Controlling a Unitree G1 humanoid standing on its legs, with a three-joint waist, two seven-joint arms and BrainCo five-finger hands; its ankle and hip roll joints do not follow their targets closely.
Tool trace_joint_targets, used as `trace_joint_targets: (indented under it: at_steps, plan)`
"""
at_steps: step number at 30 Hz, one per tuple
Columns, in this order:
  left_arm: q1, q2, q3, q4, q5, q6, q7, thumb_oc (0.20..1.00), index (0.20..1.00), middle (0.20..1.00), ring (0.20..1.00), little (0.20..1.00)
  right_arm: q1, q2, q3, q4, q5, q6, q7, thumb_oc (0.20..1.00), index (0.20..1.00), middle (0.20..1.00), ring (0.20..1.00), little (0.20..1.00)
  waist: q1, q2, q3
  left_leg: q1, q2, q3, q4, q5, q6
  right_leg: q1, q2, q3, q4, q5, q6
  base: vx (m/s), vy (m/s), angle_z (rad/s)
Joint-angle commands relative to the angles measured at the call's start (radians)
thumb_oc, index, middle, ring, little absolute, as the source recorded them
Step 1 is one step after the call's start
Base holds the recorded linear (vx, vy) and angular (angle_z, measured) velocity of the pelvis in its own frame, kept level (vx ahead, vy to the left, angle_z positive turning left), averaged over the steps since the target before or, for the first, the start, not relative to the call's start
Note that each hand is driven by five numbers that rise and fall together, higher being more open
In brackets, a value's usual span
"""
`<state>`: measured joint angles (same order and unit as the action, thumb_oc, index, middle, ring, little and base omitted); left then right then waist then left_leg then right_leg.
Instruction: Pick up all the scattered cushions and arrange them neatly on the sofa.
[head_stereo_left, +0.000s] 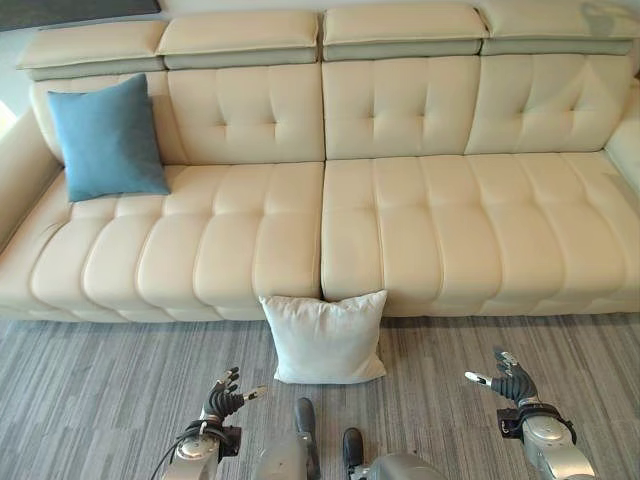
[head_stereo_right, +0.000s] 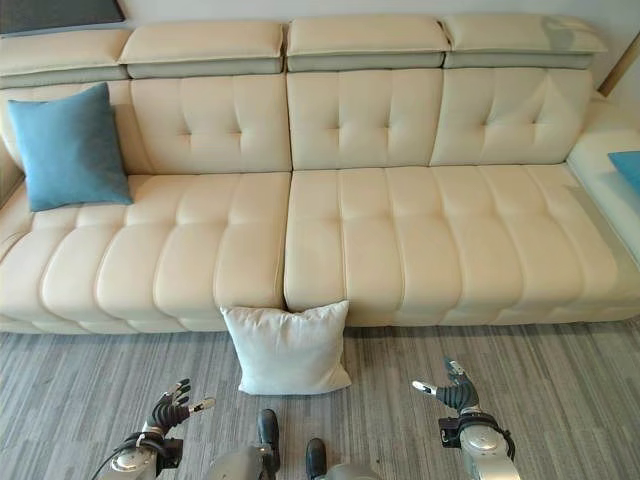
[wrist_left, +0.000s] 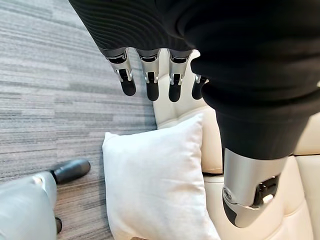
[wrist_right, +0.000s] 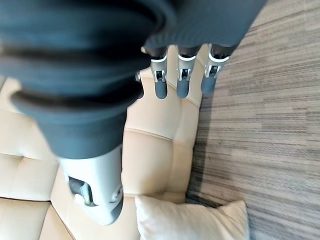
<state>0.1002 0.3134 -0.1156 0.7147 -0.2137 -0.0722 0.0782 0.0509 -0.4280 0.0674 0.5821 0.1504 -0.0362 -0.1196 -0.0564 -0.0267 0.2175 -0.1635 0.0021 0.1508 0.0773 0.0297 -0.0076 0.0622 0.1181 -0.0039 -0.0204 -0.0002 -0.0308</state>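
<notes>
Cushion in white (head_stereo_left: 325, 338) stands on the grey striped floor (head_stereo_left: 100, 400), leaning upright against the front edge of the cream sofa (head_stereo_left: 400, 230), right below the seam between the two seat sections. It sits between the two robot hands and a little farther toward the sofa than either. The left robot hand (head_stereo_left: 224, 398) hovers over the floor just off the white cushion's lower left corner, apart from it, fingers (wrist_left: 150, 82) straight and spread, thumb held away, nothing in its grasp. The right robot hand (head_stereo_left: 507, 379) hangs over the floor well to the other side of the white cushion, fingers (wrist_right: 182, 80) likewise straight and loosely spread, holding nothing; in its wrist view the sofa's seat front and the white cushion's top corner lie past the fingertips.

A blue cushion (head_stereo_left: 107, 138) stands upright on the sofa's far left seat, leaning against the backrest, well apart from the white cushion. At the sofa's far right end, in the right eye view, a sliver of another blue thing (head_stereo_right: 628, 168) is cut off by the frame edge; what it is cannot be told.

No writing or label can be read on either cushion or on the sofa.
</notes>
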Motion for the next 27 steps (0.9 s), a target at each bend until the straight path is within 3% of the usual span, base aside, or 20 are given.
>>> trace_joint_targets:
  at_steps: [1, 5, 7, 13, 15, 18, 22, 27]
  plan:
    - [-0.009, 0.049, 0.003, -0.026, 0.039, -0.017, 0.008, 1.000, 1.000, 1.000, 1.000, 1.000, 0.007, -0.020, -0.010, -0.065, -0.024, -0.024, 0.000, 1.000, 1.000, 1.000, 1.000, 1.000, 0.023, -0.004, -0.014, 0.037, 0.026, 0.025, 0.070, -0.085, -0.018, -0.049, -0.215, -0.014, 0.213, -0.112, 0.151, 0.13, 0.195, -0.52]
    - [-0.025, 0.080, 0.022, -0.036, 0.035, -0.019, 0.022, 1.000, 1.000, 1.000, 1.000, 1.000, -0.023, -0.006, 0.019, -0.073, -0.037, -0.027, 0.000, 1.000, 1.000, 1.000, 1.000, 1.000, 0.030, -0.007, 0.006, 0.084, 0.022, 0.054, 0.054, -0.113, 0.015, -0.140, -0.239, -0.013, 0.372, -0.054, 0.179, 0.08, 0.151, -0.28]
    - [-0.024, 0.082, 0.031, -0.034, 0.032, -0.020, 0.025, 1.000, 1.000, 1.000, 1.000, 1.000, -0.029, -0.001, 0.028, -0.068, -0.042, -0.025, 0.004, 1.000, 1.000, 1.000, 1.000, 1.000, 0.030, -0.006, 0.008, 0.110, 0.018, 0.058, 0.041, -0.119, 0.021, -0.168, -0.241, -0.046, 0.380, -0.052, 0.169, 0.11, 0.103, -0.26]
    - [-0.024, 0.081, 0.037, -0.024, 0.015, -0.025, 0.028, 1.000, 1.000, 1.000, 1.000, 1.000, -0.039, -0.011, 0.043, -0.036, -0.036, -0.022, 0.003, 1.000, 1.000, 1.000, 1.000, 1.000, 0.019, -0.011, 0.018, 0.154, -0.019, 0.035, 0.012, -0.122, 0.022, -0.215, -0.182, -0.103, 0.262, -0.053, 0.152, 0.10, 0.018, -0.01]
    - [-0.027, 0.079, 0.038, -0.010, 0.017, -0.027, 0.030, 1.000, 1.000, 1.000, 1.000, 1.000, -0.037, -0.011, 0.046, -0.031, -0.036, -0.024, 0.001, 1.000, 1.000, 1.000, 1.000, 1.000, 0.018, -0.013, 0.024, 0.159, -0.024, 0.026, 0.012, -0.125, 0.014, -0.207, -0.192, -0.139, 0.231, -0.052, 0.152, 0.06, -0.074, 0.35]
    - [-0.025, 0.073, 0.030, -0.006, 0.024, -0.028, 0.022, 1.000, 1.000, 1.000, 1.000, 1.000, -0.021, -0.017, 0.034, -0.022, -0.031, -0.025, -0.004, 1.000, 1.000, 1.000, 1.000, 1.000, 0.012, -0.020, 0.019, 0.148, -0.034, 0.012, 0.045, -0.133, -0.012, -0.158, -0.179, -0.112, 0.153, -0.045, 0.141, 0.07, -0.103, 0.52]
    - [-0.030, 0.073, 0.028, -0.010, 0.020, -0.027, 0.017, 1.000, 1.000, 1.000, 1.000, 1.000, -0.015, -0.044, 0.031, -0.006, -0.031, -0.023, -0.009, 1.000, 1.000, 1.000, 1.000, 1.000, 0.016, -0.026, 0.032, 0.060, -0.008, 0.014, 0.228, -0.127, -0.059, -0.119, -0.194, -0.127, 0.114, -0.045, 0.114, 0.02, -0.051, 0.37]
    - [-0.052, 0.087, 0.024, -0.003, 0.013, -0.030, 0.030, 1.000, 1.000, 1.000, 1.000, 1.000, -0.042, -0.066, 0.059, 0.026, -0.061, -0.013, -0.019, 1.000, 1.000, 1.000, 1.000, 1.000, 0.031, -0.034, 0.045, 0.006, 0.078, -0.004, 0.208, -0.120, -0.067, -0.106, -0.221, -0.140, 0.126, -0.080, 0.111, 0.05, 0.074, 0.29]
